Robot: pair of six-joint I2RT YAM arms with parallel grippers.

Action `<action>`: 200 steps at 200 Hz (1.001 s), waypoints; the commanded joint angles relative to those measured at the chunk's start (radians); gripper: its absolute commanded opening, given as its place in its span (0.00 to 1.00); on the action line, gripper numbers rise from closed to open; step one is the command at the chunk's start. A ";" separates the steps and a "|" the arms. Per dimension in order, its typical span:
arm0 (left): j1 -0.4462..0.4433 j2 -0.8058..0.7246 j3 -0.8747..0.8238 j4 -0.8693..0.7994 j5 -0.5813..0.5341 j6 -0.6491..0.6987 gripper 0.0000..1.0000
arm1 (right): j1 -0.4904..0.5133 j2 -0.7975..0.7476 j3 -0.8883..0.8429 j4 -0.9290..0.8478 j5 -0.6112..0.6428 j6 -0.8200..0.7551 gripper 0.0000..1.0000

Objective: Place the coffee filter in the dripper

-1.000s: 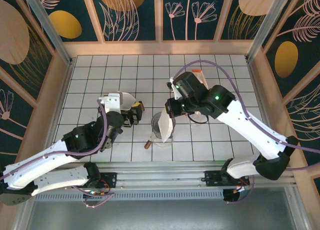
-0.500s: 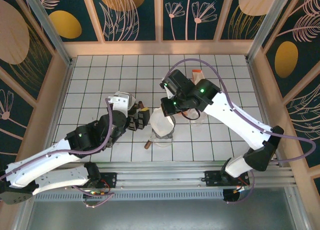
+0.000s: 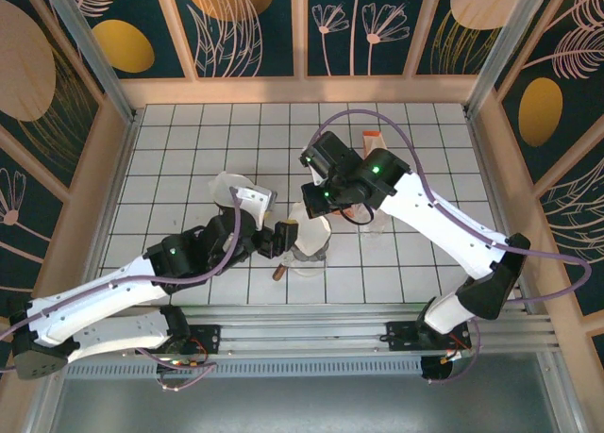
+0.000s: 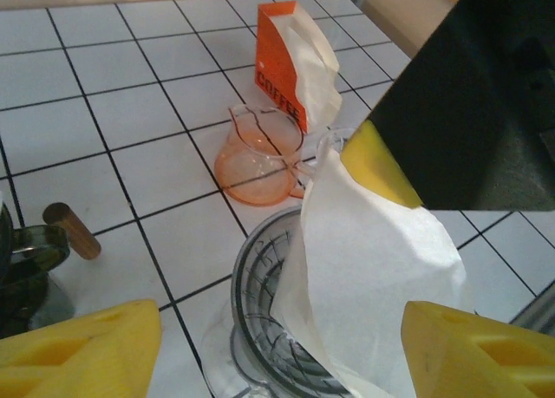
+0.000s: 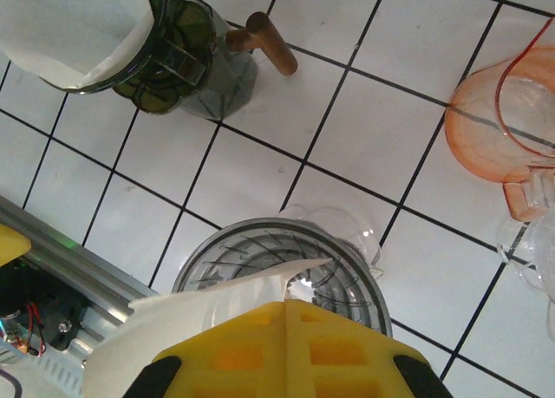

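The clear ribbed dripper (image 3: 304, 256) (image 4: 260, 303) (image 5: 260, 255) stands on the white tiles near the front middle. The white paper coffee filter (image 3: 308, 227) (image 4: 373, 268) (image 5: 208, 316) hangs folded and tilted, its lower edge reaching into the dripper's bowl. My right gripper (image 3: 317, 205) (image 5: 284, 304) is shut on the filter's upper edge, directly above the dripper. My left gripper (image 3: 285, 236) (image 4: 277, 350) is open at the dripper's left side, its yellow fingertips (image 4: 82, 346) spread either side of the dripper and filter without touching them.
A green dripper (image 3: 229, 183) (image 5: 160, 47) with a wooden handle (image 5: 264, 42) (image 4: 71, 229) and a filter in it stands to the left. An orange glass jug (image 4: 258, 159) (image 5: 503, 120) and an orange filter box (image 3: 376, 142) (image 4: 282, 55) stand to the right.
My left gripper has swung right from beside the green dripper up to the clear dripper. My right gripper has shifted slightly left, and the filter now hangs lower, reaching into the bowl.
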 commanded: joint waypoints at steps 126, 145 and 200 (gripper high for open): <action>0.117 0.009 -0.074 0.020 0.293 -0.077 0.64 | 0.012 -0.052 -0.093 0.126 0.064 -0.021 0.41; 0.121 0.013 -0.079 0.019 0.294 -0.079 0.64 | 0.012 -0.093 -0.142 0.168 0.067 -0.009 0.55; 0.129 0.022 -0.076 0.011 0.295 -0.084 0.67 | 0.012 -0.220 -0.319 0.282 0.054 0.033 0.67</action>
